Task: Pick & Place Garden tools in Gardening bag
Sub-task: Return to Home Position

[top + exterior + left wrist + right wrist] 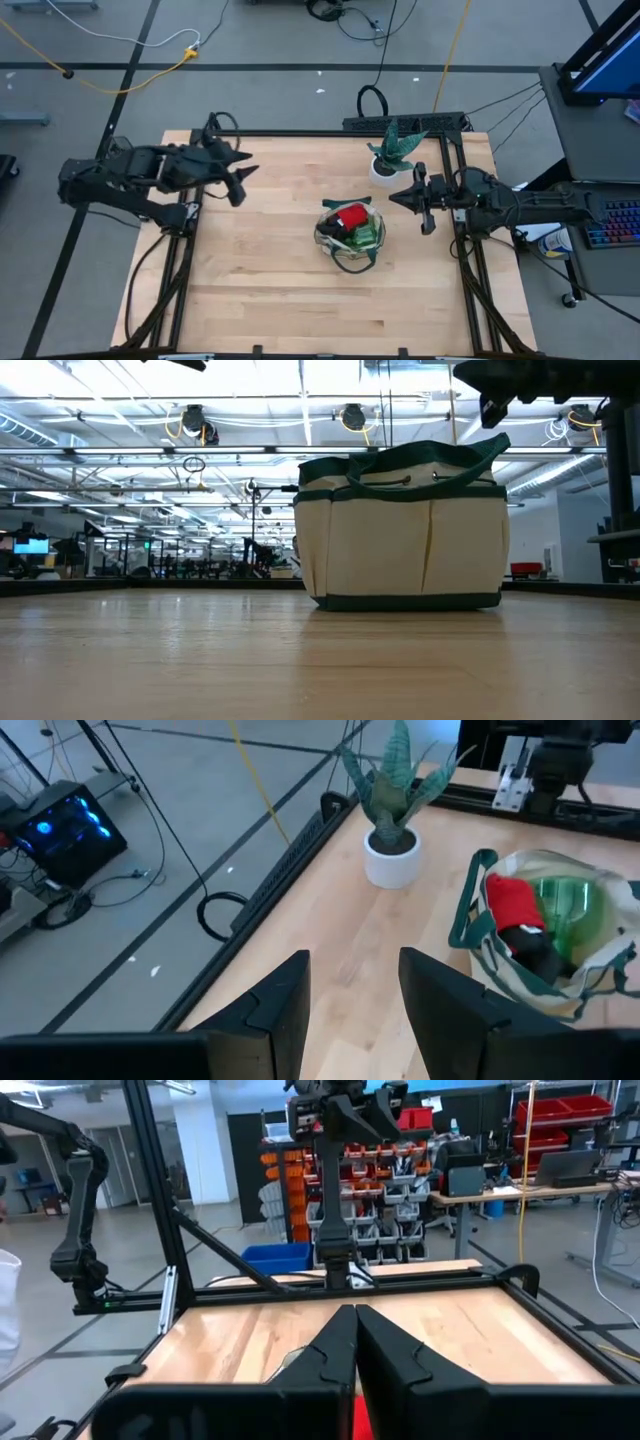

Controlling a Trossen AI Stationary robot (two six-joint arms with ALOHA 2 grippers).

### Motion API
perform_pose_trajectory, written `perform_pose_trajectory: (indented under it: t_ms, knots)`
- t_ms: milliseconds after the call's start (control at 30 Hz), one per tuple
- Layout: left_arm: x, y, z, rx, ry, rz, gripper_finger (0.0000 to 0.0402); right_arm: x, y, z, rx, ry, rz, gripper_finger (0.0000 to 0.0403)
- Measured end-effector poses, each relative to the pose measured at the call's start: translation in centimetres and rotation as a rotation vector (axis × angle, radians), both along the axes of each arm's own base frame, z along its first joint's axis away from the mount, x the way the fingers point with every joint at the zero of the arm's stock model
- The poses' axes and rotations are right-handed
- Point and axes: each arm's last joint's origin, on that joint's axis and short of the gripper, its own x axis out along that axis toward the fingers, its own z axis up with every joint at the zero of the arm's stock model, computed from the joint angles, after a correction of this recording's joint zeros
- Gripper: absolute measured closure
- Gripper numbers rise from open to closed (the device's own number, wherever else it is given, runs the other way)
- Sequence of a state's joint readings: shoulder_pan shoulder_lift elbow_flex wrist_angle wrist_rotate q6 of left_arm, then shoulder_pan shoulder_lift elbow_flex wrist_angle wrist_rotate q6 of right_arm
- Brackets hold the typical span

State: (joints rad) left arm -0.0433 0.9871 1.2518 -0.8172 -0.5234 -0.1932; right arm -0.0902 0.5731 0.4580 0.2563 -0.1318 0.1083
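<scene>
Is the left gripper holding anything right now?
No, the left gripper is open, with only bare table showing between its fingers.

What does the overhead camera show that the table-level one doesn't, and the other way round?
Only the high view: the plant in its white pot, red gloves and a green spray bottle inside the gardening bag. Only the low view: the bag's beige side with green trim, and the room behind. Both: the right hand and the bag on the wooden table.
</scene>
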Motion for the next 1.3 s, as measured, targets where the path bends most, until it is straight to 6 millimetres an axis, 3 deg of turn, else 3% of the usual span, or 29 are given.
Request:
perform_pose_trajectory:
  t_ms: [400,767,1300]
  knots:
    - [-5.2,0.2,-1.0,-0.045,-0.101,0.02,0.0243,-0.4,0.0,0.2,0.002,-0.009,0.0,0.0399]
    - [-8.4,0.4,-5.2,-0.119,-0.198,0.056,0.0243,-0.7,0.1,0.0,0.001,0.01,0.0,0.0399]
    - [-10.5,0.2,-10.6,-0.153,-0.345,-0.039,0.0243,-0.7,0.1,0.0,-0.022,0.01,-0.001,0.0399]
